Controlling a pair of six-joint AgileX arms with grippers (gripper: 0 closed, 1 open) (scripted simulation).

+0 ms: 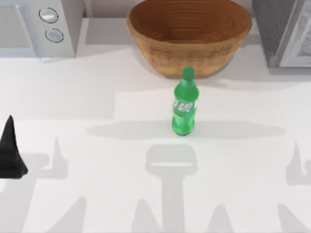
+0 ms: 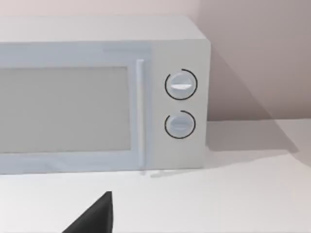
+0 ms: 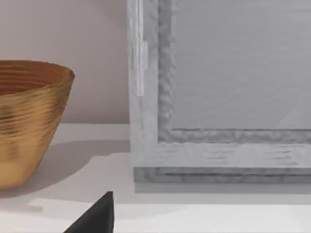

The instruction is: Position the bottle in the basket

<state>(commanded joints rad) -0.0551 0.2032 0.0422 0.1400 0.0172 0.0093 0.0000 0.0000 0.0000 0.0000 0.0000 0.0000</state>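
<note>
Green plastic at centre stage: the bottle [image 1: 185,103] stands upright on the white counter [image 1: 87,97], right in the middle, cap up, nothing touching it. Straight up at twelve o'clock from it sits the basket [image 1: 160,43], wicker, wide-mouthed, its near wall just behind the cap. Out at the bottle's nine o'clock, hard against the left edge, the left gripper [image 1: 10,150] waits as a dark wedge, well apart from everything; whether its jaws are spread or pressed together I cannot tell. From the left wrist a black finger tip [image 2: 95,218] pokes in before the microwave [image 2: 102,97], which stands at about nine o'clock from the basket. From the right wrist comes a matching tip [image 3: 95,218], with the basket's flank and a grey cabinet [image 3: 218,97] behind; jaws there, again, cannot tell.

Nothing is grasped yet, so the trouble lies ahead. It's a tall, narrow bottle: a sideways nudge on approach could topple it and send it rolling. A high, off-centre pinch might let it swing. And that basket wall is tall: carry too low and the base clips the rim.
</note>
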